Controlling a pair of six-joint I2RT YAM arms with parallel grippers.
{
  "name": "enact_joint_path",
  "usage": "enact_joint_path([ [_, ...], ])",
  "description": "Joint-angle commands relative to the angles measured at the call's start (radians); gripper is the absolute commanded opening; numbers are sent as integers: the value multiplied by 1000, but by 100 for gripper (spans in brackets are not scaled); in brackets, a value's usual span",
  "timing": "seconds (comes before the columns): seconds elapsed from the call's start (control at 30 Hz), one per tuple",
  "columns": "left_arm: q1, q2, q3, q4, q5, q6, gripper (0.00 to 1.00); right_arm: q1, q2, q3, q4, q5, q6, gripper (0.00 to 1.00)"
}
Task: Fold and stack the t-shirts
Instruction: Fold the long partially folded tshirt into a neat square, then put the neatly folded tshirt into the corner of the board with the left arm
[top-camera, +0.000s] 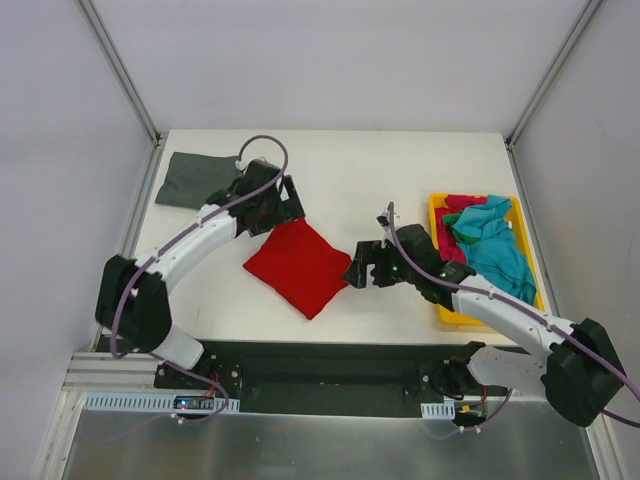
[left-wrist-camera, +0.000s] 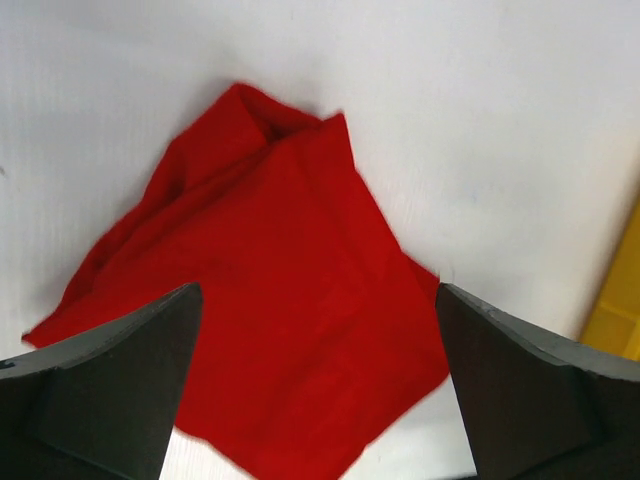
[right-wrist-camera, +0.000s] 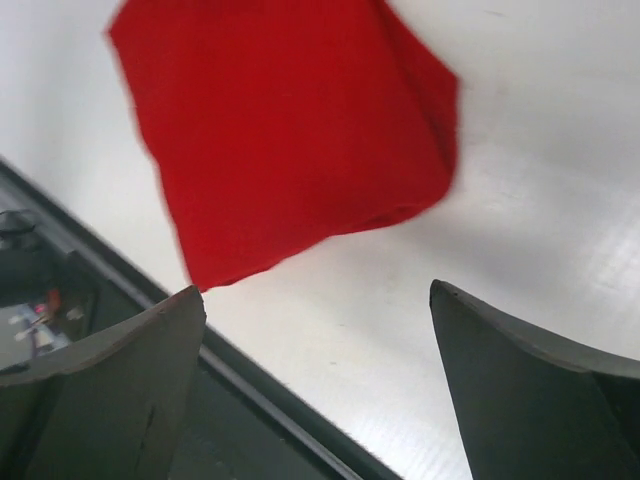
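The left jaws and the right jaws both stand wide apart, holding nothing. Between them the folded red t-shirt (top-camera: 298, 266) lies flat on the counter (top-camera: 380, 170). A folded dark grey t-shirt (top-camera: 195, 180) sits at the far left corner. A turquoise t-shirt (top-camera: 495, 250) lies heaped with others in the yellow tray (top-camera: 450, 318) at the right.

Open table (top-camera: 400, 170) lies beyond the red t-shirt (top-camera: 297, 266), between grey t-shirt (top-camera: 195, 180) and yellow tray (top-camera: 435, 212).
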Motion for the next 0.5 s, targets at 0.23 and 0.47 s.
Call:
enact_joint_path([
  [0.23,-1,-214,-464,191,129,-38,99,84,241,126,244,-270,76,96],
  [0.47,-1,-179,-559,194,121,-110,99,75,509,333,79,-156,-43,96],
])
